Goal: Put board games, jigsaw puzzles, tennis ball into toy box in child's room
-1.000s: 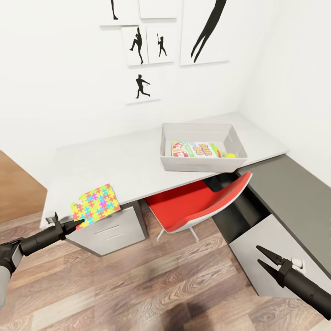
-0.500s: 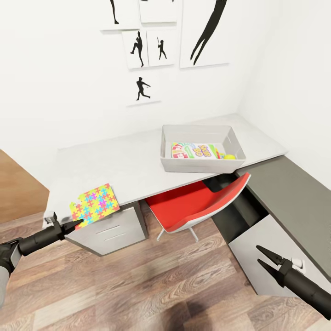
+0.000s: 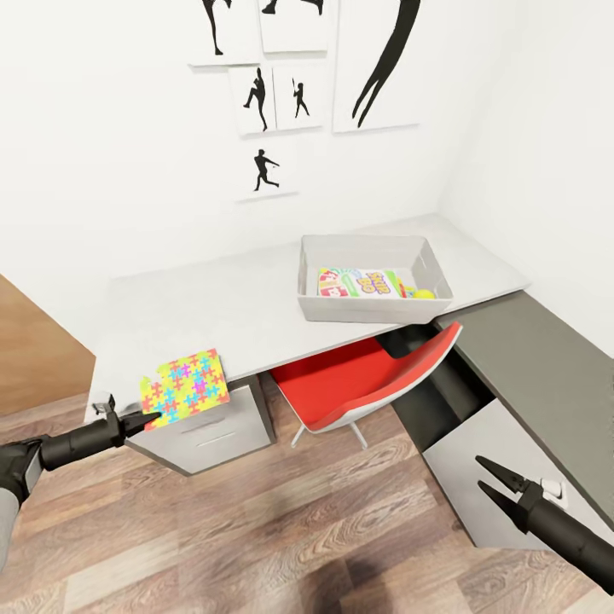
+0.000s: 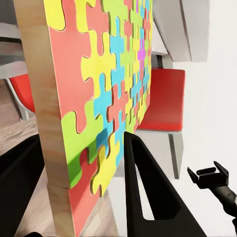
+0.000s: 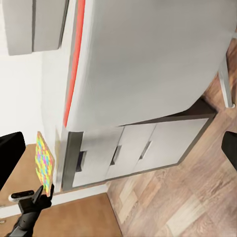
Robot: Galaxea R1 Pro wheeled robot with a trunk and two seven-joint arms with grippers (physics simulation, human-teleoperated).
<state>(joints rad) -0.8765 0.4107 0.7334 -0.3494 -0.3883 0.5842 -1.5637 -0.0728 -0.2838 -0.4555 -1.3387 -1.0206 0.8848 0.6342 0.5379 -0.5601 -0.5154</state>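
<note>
My left gripper [image 3: 152, 418] is shut on the lower corner of a multicoloured jigsaw puzzle [image 3: 186, 388], which hangs tilted at the table's [image 3: 230, 298] front left edge. In the left wrist view the puzzle slab [image 4: 98, 98] stands between the two black fingers [image 4: 143, 197]. The grey toy box [image 3: 375, 314] sits on the table's right part. Inside it lie the SKIP BO board game [image 3: 362, 283] and the yellow tennis ball [image 3: 424, 293]. My right gripper [image 3: 490, 477] is open and empty, low at the right above the floor.
A red chair [image 3: 367, 375] is tucked under the table below the toy box. A white drawer unit [image 3: 209, 431] stands under the table's left end. A lower dark grey side unit [image 3: 546, 367] runs along the right wall. Wood floor lies between my arms.
My left gripper has carried the puzzle a little to the right and stood it more upright. The view has shifted slightly. The right arm has not moved.
</note>
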